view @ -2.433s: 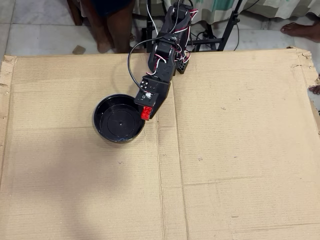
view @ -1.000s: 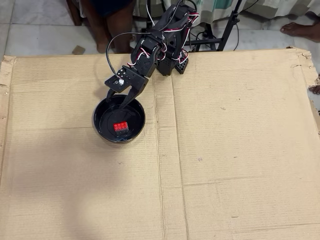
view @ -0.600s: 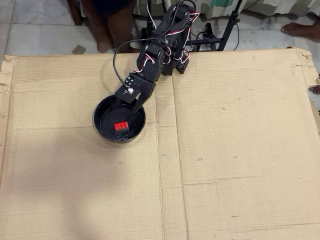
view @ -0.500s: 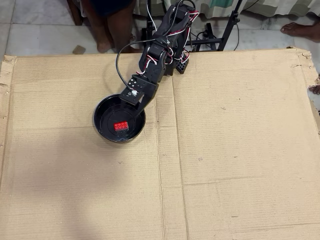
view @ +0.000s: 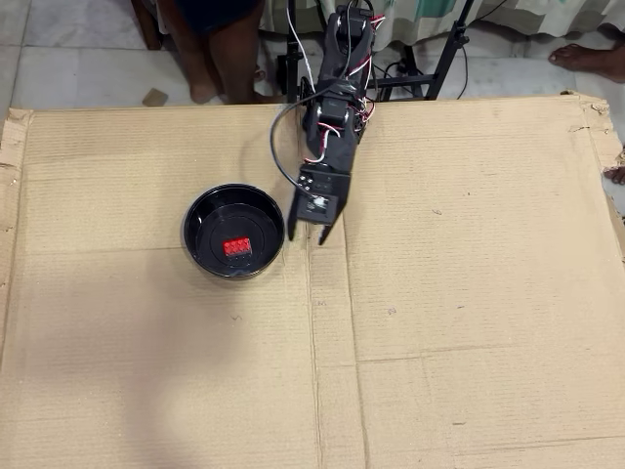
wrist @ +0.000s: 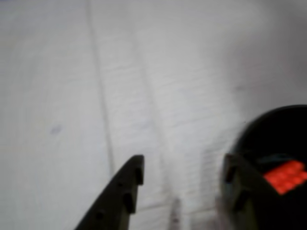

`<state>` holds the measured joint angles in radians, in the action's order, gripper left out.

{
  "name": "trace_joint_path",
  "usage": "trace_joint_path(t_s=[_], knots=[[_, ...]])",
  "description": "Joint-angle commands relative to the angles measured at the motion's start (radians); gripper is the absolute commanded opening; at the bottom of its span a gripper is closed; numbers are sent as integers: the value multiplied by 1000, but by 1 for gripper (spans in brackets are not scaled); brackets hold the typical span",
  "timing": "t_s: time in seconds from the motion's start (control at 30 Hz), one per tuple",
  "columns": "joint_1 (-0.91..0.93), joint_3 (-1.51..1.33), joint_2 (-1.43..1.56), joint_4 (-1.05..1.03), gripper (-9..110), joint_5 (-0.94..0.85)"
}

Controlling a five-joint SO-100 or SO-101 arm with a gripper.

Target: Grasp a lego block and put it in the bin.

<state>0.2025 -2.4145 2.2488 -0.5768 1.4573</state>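
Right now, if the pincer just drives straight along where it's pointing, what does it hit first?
Probably bare cardboard. The pincer is open, empty, and aimed at the sheet just right of the bin in the overhead view. The lego block lies inside the bin, off that line. Depth is unclear.

About two and a half seconds ago the gripper [view: 308,237] held the lego block [view: 234,246] at the bin's [view: 200,218] rim on the side toward the worktop's [view: 469,293] right edge; a second ago the block already lay inside the bin, and the gripper, jaws spread, hung over the bin's rim nearest the far edge; since then the arm has swung toward the right edge, passing over that rim, and the gripper now sits clear of the bin, just beside it over bare cardboard near the centre crease, jaws apart and empty; the wrist view shows the gripper [wrist: 184,175] with the bin [wrist: 268,129] off to one side.
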Motion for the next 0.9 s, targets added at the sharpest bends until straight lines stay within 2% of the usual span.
trace_joint_path(t_s=[0.0, 0.4, 0.67, 0.87], knots=[[-55, -23, 66, 15, 19, 8], [-213, -377, 408, 15, 19, -23], [-209, -660, 735, 6, 19, -330], [-209, -759, 890, 5, 19, -511]])
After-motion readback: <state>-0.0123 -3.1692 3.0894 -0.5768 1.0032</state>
